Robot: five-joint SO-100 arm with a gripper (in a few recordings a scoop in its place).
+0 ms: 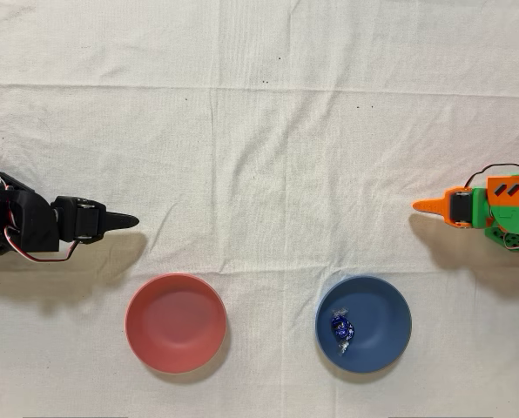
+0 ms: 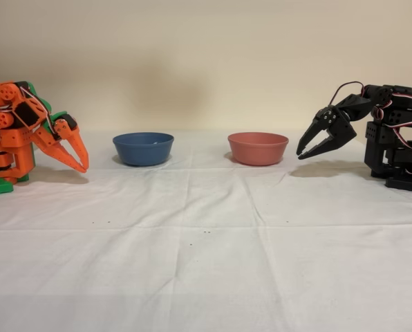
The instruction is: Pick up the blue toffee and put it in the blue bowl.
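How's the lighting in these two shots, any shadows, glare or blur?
Overhead view: even, sharp light; both arms throw soft shadows on the cloth just below them in the picture, and the toffee foil glints in the blue bowl. Fixed view: dimmer and warmer, faint shadows beside the bowls, no glare.

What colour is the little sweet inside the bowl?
Shiny dark blue toffee with white specks; overhead view.

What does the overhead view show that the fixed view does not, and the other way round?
Only the overhead view shows the blue toffee, lying inside the blue bowl. Only the fixed view shows the bowl walls from the side and the orange gripper with its tips together, pointing down at the tablecloth. Both show the blue bowl, the pink bowl, the orange arm and the idle black arm.
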